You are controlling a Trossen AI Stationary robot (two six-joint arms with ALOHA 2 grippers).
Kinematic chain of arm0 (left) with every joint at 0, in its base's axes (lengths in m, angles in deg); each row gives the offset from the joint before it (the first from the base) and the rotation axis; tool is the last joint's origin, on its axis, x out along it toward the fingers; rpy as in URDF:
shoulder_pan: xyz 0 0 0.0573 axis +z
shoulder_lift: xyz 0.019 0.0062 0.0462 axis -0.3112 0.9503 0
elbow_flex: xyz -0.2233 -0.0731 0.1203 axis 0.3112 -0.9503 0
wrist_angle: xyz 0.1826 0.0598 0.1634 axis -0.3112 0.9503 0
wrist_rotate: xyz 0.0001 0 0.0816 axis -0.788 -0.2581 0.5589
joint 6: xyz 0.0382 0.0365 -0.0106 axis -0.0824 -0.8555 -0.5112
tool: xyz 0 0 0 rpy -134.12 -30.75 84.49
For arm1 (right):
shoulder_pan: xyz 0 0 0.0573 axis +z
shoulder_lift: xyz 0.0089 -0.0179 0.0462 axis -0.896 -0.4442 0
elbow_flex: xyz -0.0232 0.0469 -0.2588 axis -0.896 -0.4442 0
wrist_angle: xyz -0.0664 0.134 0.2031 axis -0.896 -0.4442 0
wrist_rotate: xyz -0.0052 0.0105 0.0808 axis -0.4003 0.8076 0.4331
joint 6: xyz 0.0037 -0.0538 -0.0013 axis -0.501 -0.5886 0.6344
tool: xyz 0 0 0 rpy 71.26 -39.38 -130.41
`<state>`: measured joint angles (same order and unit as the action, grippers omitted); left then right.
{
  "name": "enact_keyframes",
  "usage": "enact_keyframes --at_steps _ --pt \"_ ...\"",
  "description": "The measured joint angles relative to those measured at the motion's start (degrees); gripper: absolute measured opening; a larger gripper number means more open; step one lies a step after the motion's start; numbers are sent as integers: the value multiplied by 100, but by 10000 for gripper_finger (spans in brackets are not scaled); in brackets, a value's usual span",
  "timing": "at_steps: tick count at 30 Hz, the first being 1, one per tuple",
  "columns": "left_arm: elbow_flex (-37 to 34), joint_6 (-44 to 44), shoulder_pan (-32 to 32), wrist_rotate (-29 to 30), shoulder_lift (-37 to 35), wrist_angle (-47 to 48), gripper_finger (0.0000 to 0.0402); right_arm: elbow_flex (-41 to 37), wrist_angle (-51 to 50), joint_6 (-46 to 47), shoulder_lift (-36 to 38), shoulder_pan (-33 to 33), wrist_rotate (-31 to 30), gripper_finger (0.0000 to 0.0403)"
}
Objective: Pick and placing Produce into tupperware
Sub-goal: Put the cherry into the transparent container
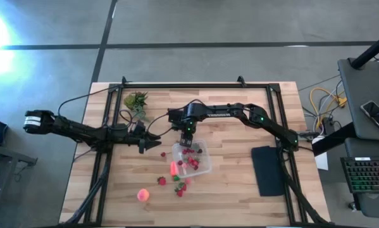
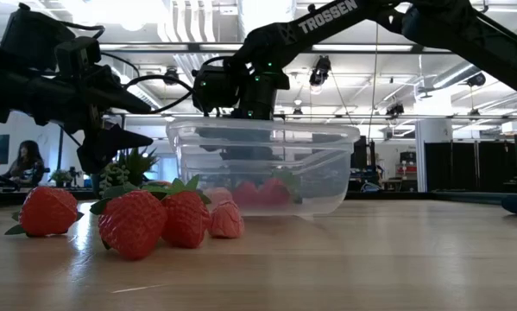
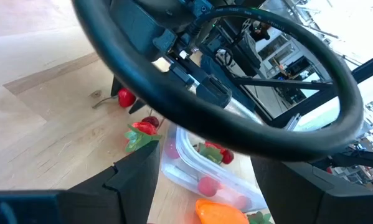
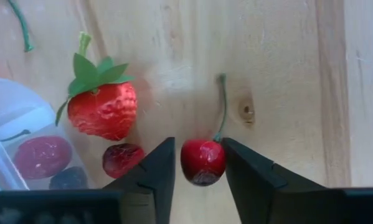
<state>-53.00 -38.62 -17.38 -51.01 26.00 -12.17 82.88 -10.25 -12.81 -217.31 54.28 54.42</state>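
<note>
My right gripper [image 4: 200, 177] points down at the table beside the far edge of the clear tupperware [image 1: 193, 158], closing on a small red cherry [image 4: 202, 160] with a green stem. A strawberry [image 4: 103, 109] and a dark red fruit [image 4: 122, 159] lie on the wood next to it. The tupperware holds several red fruits. More strawberries [image 1: 178, 185] and a round orange-pink fruit [image 1: 143, 195] rest on the table nearer the front edge. My left gripper [image 1: 156, 144] hovers open to the left of the tupperware, holding nothing. My right gripper has the cherry's round body [image 4: 186, 163] between its two fingers, one on each side. The fingers come from above, pointing down. The cherry sits on the table, and its stem [image 4: 223, 106] lies on the wood away from the fingers.
A green leafy clump [image 1: 136, 101] lies at the far left of the table. A flat black pad [image 1: 268, 170] lies to the right. A bright orange piece [image 1: 173, 168] rests at the tupperware's left wall. Bare wood lies along the front and right.
</note>
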Motion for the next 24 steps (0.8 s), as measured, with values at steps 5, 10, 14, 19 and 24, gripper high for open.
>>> enact_keyframes --at_steps 5,10,14,19,24 --pt "0 0 -2 0 0 -8 238 0 0 42 -2 -37 -26 88" --pt "0 2 0 0 -3 -6 238 141 -146 42 9 -45 -43 72" --pt "0 0 0 0 -4 -5 238 631 -848 -151 148 -48 83 78" --pt "0 1 0 0 9 -6 238 1216 -1346 -303 505 28 414 76" --pt "2 0 0 0 2 -12 238 1434 -1790 -461 639 362 745 85"
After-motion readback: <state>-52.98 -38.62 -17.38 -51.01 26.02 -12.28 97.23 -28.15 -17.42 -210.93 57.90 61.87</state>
